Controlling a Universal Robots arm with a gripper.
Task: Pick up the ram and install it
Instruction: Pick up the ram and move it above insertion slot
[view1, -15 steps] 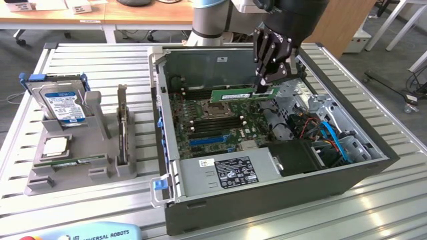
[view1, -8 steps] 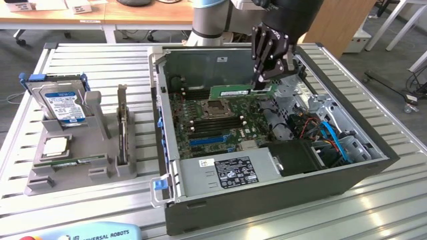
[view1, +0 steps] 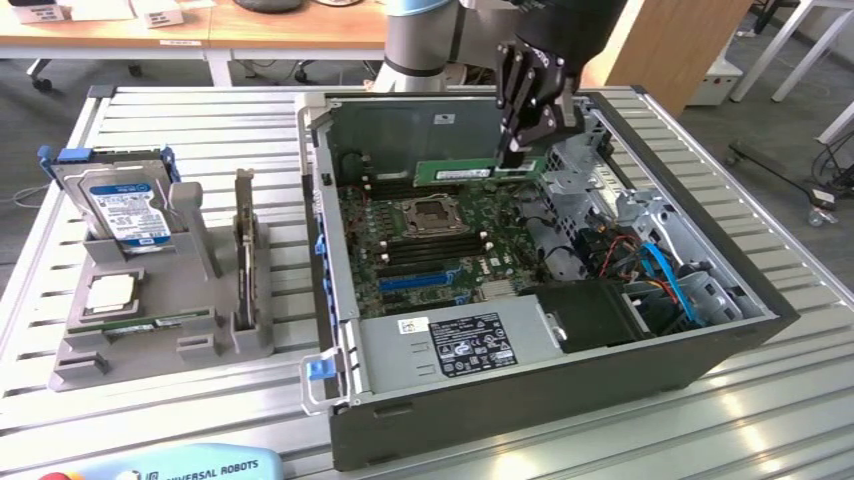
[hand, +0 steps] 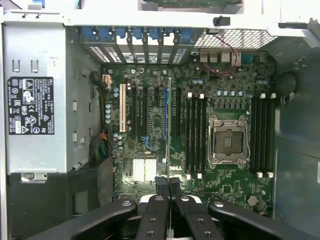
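Note:
The ram (view1: 470, 172) is a long, thin green stick held level above the motherboard (view1: 427, 250) inside the open computer case (view1: 534, 400). My gripper (view1: 518, 152) comes down from above and is shut on the end of the stick toward the exterior view's right. In the wrist view the ram (hand: 169, 125) shows edge-on as a thin line running out from between my fingertips, with my gripper (hand: 169, 186) over the board. It hangs above the board between the blue-tipped slots and the black memory slots (hand: 195, 135), apart from them.
The empty processor socket (view1: 430, 215) sits mid-board, with the power supply (view1: 454, 345) at the case front. On the exterior view's left a grey holder (view1: 160, 330) carries a hard drive (view1: 123, 205), a dark card (view1: 246, 250) and a silver chip (view1: 112, 290).

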